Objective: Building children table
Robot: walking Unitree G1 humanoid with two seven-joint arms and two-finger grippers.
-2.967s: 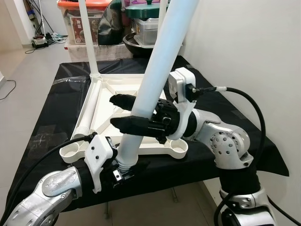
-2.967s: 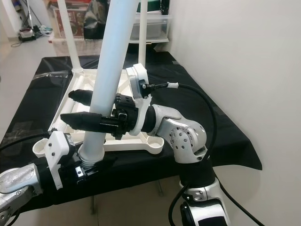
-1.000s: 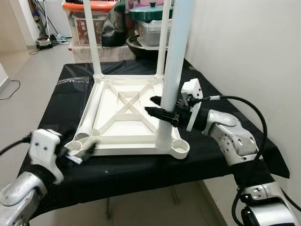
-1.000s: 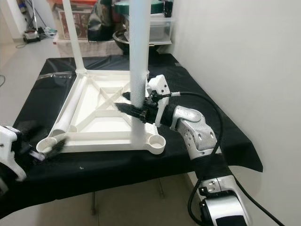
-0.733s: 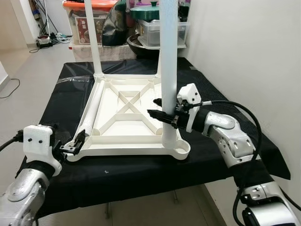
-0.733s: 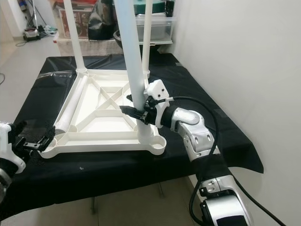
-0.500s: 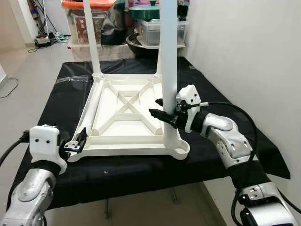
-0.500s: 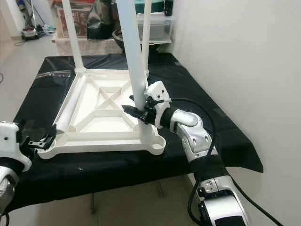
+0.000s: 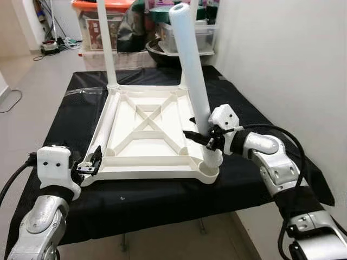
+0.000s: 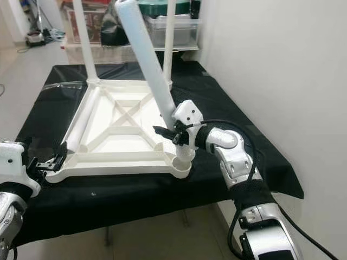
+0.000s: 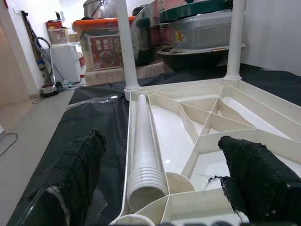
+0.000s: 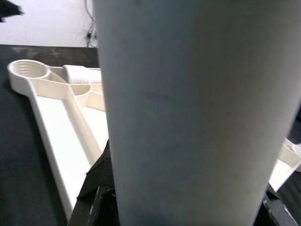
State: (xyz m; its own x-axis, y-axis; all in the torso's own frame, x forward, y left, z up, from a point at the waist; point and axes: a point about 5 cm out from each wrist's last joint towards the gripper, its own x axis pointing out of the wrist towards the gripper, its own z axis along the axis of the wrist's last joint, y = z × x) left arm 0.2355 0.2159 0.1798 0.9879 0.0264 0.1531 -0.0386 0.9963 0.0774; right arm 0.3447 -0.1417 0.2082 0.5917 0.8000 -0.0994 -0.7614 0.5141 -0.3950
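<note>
The white tabletop [image 9: 143, 142] lies upside down on a black-covered table [image 9: 65, 124]. Two white legs stand upright in its far corners [image 9: 107, 46] [image 10: 169, 43]. A third leg [image 9: 191, 70] leans tilted toward the far left, its lower end at the near right corner socket [image 9: 210, 165]; my right gripper [image 9: 196, 130] is shut on it low down. A fourth leg [image 11: 143, 141] lies loose inside the tabletop along its left rim. My left gripper [image 9: 92, 161] is open at the near left corner, fingers [image 11: 80, 174] apart on either side of that corner.
Storage boxes and pots [image 9: 103, 21] are stacked behind the table. A white wall [image 9: 282, 54] runs close along the right side. Open floor [image 9: 27, 70] lies to the left. The black cloth's front edge [image 9: 162, 216] hangs just before me.
The held leg has tipped from upright to leaning far-left, its foot staying at the near right socket. My left gripper, earlier at the leg's lower end, now sits at the near left corner.
</note>
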